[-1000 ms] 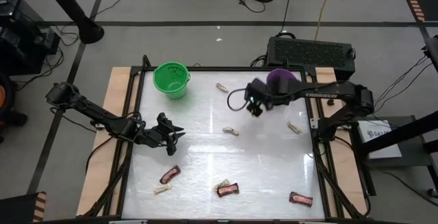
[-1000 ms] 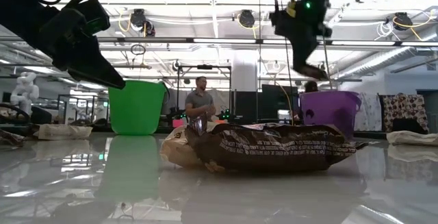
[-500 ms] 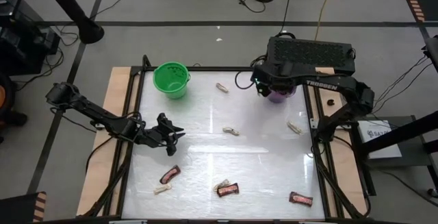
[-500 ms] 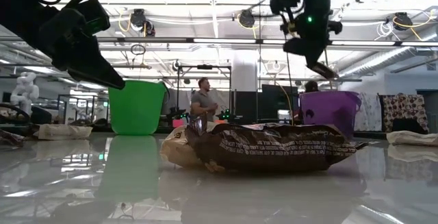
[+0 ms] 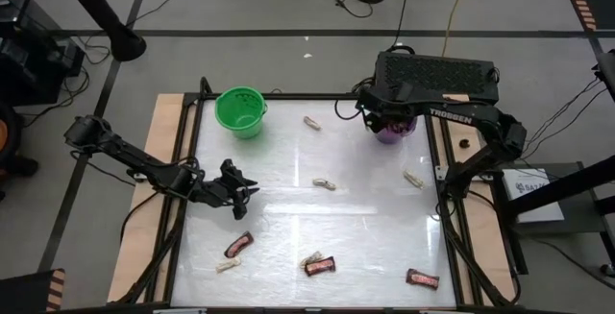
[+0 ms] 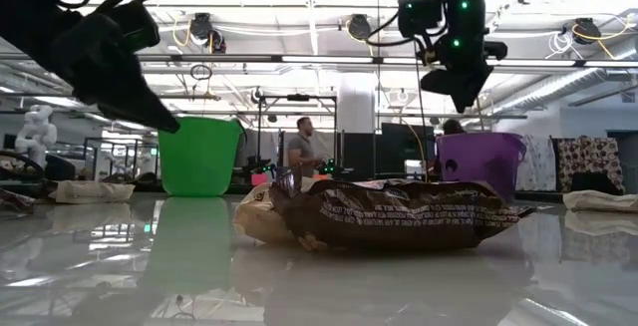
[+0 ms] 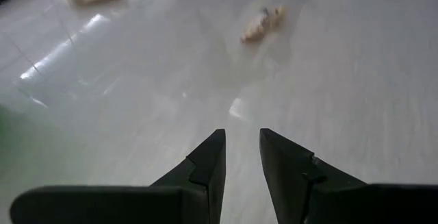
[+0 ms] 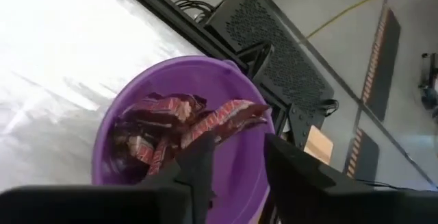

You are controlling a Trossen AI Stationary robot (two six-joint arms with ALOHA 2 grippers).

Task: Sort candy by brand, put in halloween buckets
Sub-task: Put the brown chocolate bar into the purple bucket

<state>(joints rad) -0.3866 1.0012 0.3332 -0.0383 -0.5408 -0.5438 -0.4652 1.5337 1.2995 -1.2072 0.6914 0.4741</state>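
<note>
— White desk (image 5: 365, 218), glossy, with candy scattered over it. Where's the right hand (image 5: 384, 120)?

— Over the purple bucket (image 5: 392, 132) at the far right corner. From above the arm hides most of the bucket. The wrist view looks straight down into it: red bars (image 8: 164, 131) piled inside the purple bucket (image 8: 239, 176).

— Is it holding anything?

— Its fingers (image 8: 198, 166) stand slightly apart, and one red bar (image 8: 229, 114) pokes out just past their tips. They are not gripping it.

— And the left hand (image 5: 238, 191)?

— Hanging low over the left side of the desk. Its wrist view shows the fingers (image 7: 209, 162) a narrow gap apart, empty, with two pale pieces (image 7: 261, 22) on the desk beyond.

— The green bucket (image 5: 239, 111)?

— Far left corner, upright. From above nothing shows inside it.

— What's left on the desk?

— Red bars near the front: one at the left (image 5: 238, 245), one mid (image 5: 321, 266), one at the right (image 5: 421, 278). Pale pieces by the far edge (image 5: 311, 122), in the middle (image 5: 325, 183), at the right (image 5: 412, 178), and two at the front (image 5: 228, 266).

— The low view?

— Only it shows a person (image 6: 302, 153) standing in the room behind, and a red bar (image 6: 399, 214) up close with a pale piece (image 6: 257, 214) touching it.
</note>
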